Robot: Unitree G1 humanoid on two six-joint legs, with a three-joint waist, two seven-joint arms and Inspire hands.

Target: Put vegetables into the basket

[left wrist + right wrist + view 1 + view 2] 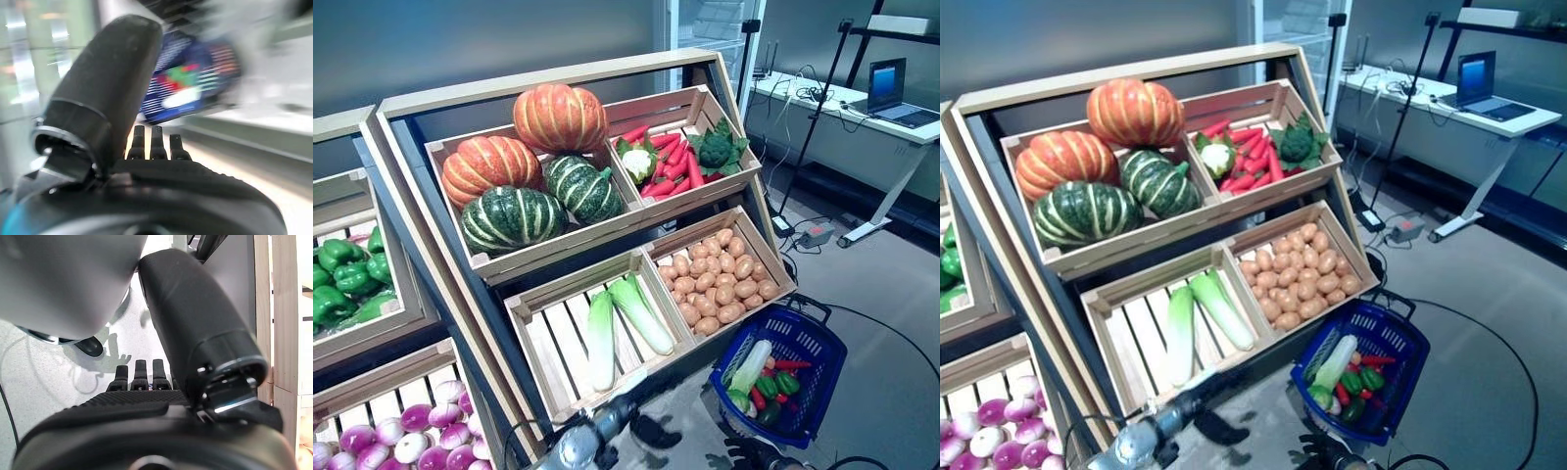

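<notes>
The blue plastic basket (822, 341) stands on the floor at the lower right of the wooden stand. In it lie a long white and pale green vegetable (749, 367), a red pepper (791, 364) and small green vegetables (773, 385). My left hand (161, 196) is low in front of the stand, left of the basket, with straight fingers and nothing in it; the basket (195, 73) shows past its fingers. It also shows in the left eye view (651, 431). My right hand (146, 426) is low near the floor beside the basket, fingers straight and empty.
The wooden stand (548, 83) with slanted crates fills the left and middle. A second stand (352, 127) is at the far left. A white desk (862, 117) with a laptop stands at the back right. Grey floor lies to the right of the basket.
</notes>
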